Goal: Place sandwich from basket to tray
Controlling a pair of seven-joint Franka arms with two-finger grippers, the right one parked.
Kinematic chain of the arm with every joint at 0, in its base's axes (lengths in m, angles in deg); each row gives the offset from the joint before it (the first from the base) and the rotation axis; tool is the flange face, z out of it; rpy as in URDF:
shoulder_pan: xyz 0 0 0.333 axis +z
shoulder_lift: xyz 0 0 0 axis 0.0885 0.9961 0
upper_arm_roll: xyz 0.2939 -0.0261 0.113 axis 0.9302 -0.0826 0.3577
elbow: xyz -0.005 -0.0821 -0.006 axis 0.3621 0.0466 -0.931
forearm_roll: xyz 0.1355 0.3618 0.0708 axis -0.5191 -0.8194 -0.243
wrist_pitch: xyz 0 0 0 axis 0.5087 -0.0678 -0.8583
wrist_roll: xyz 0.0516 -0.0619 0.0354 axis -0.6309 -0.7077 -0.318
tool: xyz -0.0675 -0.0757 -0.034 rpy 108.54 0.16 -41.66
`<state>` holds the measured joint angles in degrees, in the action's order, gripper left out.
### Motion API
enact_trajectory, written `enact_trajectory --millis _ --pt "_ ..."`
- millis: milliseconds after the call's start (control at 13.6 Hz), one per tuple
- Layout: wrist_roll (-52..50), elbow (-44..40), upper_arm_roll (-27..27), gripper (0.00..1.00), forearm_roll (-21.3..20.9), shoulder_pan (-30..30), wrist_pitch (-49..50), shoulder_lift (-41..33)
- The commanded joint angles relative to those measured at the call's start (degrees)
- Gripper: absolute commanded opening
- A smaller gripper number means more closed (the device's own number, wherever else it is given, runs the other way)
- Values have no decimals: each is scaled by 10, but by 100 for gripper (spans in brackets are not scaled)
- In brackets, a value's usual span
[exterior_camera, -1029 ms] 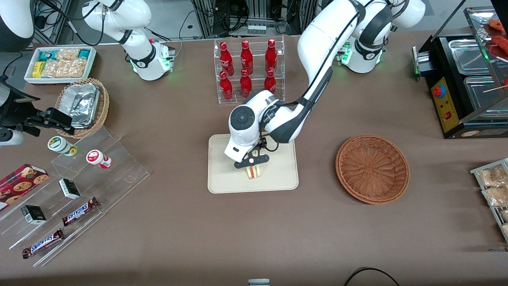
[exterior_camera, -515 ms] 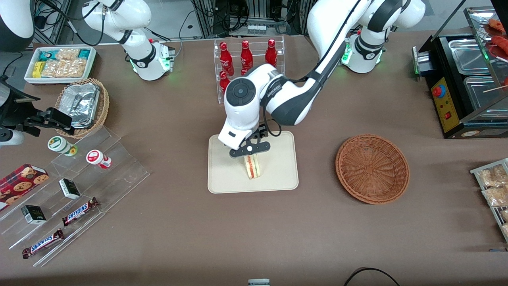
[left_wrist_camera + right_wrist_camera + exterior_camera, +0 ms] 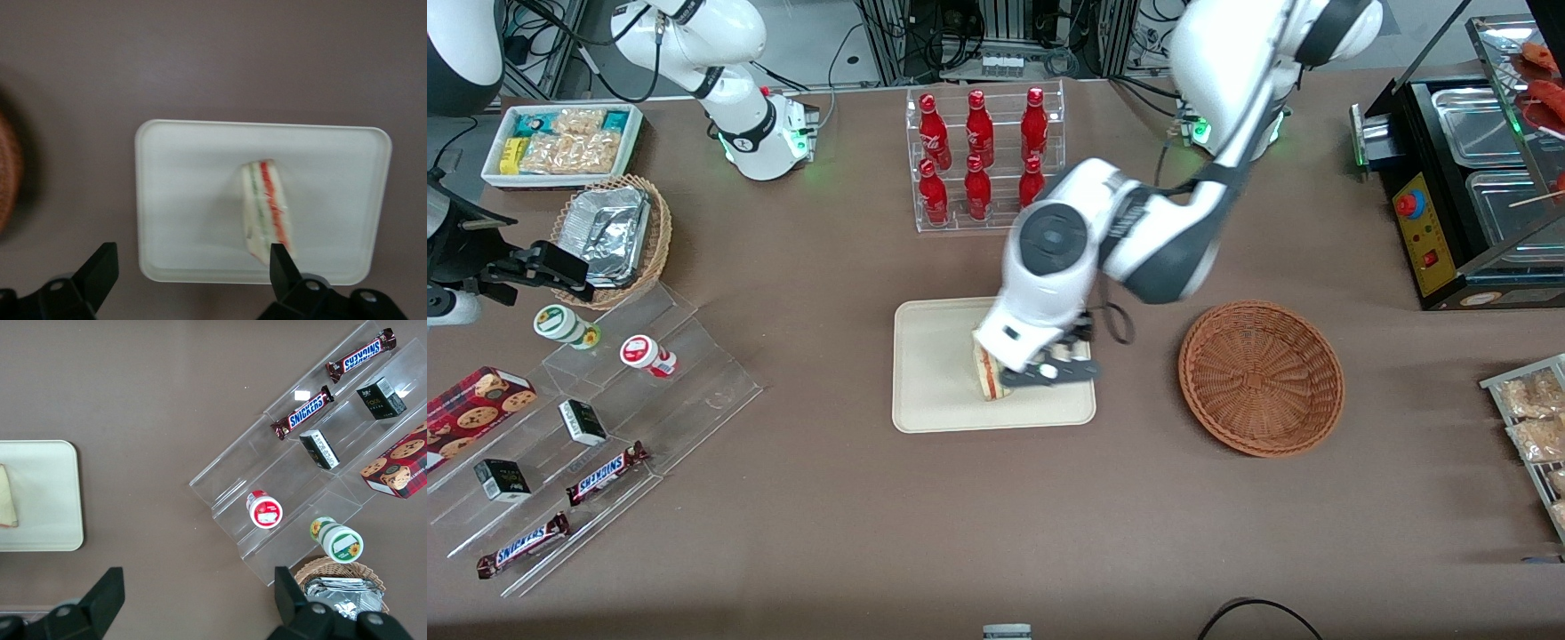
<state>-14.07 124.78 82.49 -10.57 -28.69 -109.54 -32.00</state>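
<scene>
Lifting clear is the step: the end effector [image 3: 193, 280], fingers spread and holding nothing, hangs above the tray [image 3: 929, 404] where the sandwich [image 3: 987, 378] rests, so rise straight to avoid clipping it.

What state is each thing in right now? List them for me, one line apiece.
sandwich: standing on edge on the tray, released
tray: flat on the table, holding only the sandwich
basket: empty, beside the tray toward the working arm's end
gripper: open, raised above the tray, holding nothing
red bottles: upright in their clear rack
</scene>
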Motion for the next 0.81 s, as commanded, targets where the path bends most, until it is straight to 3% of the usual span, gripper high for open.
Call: enact_trajectory --millis 0,368,735 --pt "101 83 -4 100 0 57 12 -67" --pt "300 133 -3 100 -2 167 76 -140" --pt "400 227 -3 100 -4 240 78 -249"
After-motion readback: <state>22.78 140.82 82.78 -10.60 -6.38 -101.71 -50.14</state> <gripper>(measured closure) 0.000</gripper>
